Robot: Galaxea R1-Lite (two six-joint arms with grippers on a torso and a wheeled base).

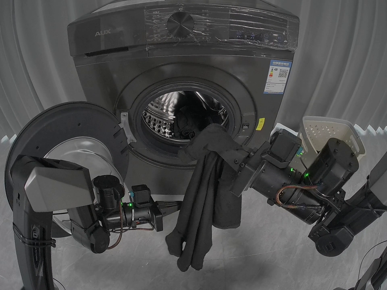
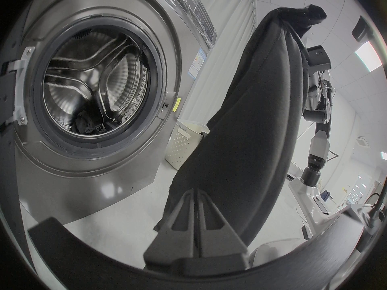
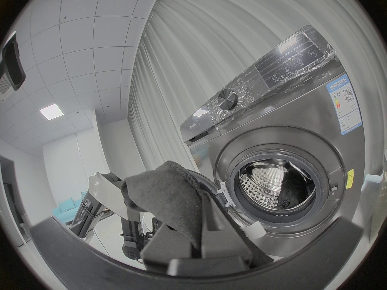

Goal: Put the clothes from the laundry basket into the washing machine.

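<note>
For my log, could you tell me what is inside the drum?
Dark clothing lies at the drum bottom; the black garment hanging from the right gripper hides part of it.

One washing machine [image 1: 185, 61], with one round door [image 1: 68, 141] and one control dial [image 1: 180, 24]. One white laundry basket [image 1: 322, 131]. Two dark pieces of clothing: one hanging garment [image 1: 205, 190] and one bundle [image 1: 187, 121] in the drum. Two grippers: one left gripper [image 2: 197, 210], one right gripper [image 3: 197, 238].

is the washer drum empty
No, a dark garment lies at the bottom of the drum.
</note>
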